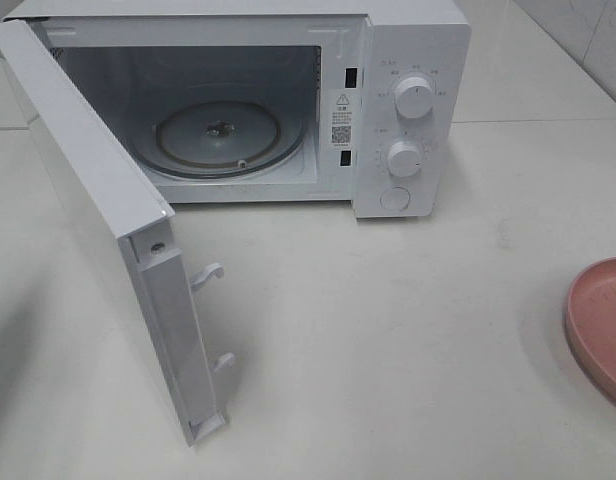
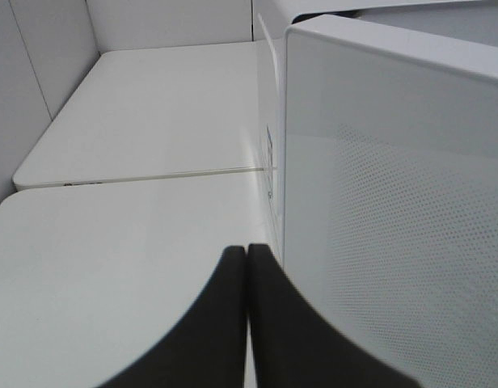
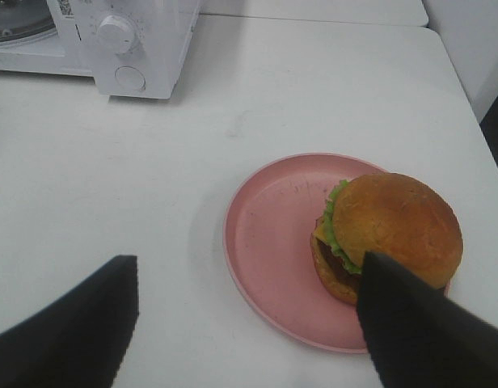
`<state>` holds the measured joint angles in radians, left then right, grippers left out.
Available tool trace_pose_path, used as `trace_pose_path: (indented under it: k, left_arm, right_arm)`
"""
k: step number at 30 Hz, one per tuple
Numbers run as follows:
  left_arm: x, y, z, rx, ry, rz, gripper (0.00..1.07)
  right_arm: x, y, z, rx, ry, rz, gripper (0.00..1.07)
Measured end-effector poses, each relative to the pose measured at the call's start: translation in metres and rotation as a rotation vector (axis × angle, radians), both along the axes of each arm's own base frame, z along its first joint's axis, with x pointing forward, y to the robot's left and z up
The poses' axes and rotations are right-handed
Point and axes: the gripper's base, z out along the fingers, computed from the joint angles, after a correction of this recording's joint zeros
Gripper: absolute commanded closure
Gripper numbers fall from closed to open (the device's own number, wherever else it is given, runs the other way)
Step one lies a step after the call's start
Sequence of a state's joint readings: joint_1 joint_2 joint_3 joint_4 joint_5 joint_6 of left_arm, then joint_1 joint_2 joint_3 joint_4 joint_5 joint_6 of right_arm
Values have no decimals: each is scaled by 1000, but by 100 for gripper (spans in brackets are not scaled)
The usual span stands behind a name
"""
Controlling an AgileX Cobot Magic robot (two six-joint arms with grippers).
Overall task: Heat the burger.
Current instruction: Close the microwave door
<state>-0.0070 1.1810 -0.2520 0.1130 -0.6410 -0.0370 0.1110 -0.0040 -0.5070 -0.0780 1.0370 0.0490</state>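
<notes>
Exterior high shows the white microwave (image 1: pixel 288 100) with its door (image 1: pixel 108 240) swung wide and the glass turntable (image 1: pixel 220 135) bare inside, but neither arm appears there, and only a cut-off arc of the pink plate (image 1: pixel 603 330) pokes in at the right edge; the burger is out of that frame. The right wrist view finds the burger (image 3: pixel 390 234) sitting on the plate's far-right side, its lower edge hidden behind one dark finger (image 3: pixel 419 331) of the right gripper (image 3: pixel 249 323), whose fingers stand spread wide above the plate, holding nothing. In the left wrist view the left gripper (image 2: pixel 247 267) has its fingers pressed together, empty, just beside the door's perforated outer face; whether it touches is unclear.
</notes>
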Motion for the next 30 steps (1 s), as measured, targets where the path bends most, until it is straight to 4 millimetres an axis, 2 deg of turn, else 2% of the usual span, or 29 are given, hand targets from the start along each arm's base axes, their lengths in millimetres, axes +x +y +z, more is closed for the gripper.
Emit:
trace_pose_path:
  k: [7,11,18,30]
  left_arm:
    - [13,-6,-19,-38,21,-56,107]
    - [18,-12,-24,-40,34,-100,107]
    - [30,-43,-34,-33,67,-229,107]
    - [38,-72,-42,-88,87,-263,107]
  right_arm:
    - [0,0,0,0,0,0,32]
    - [0,0,0,0,0,0,32]
    - [0,0,0,0,0,0,32]
    - [0,0,0,0,0,0,32]
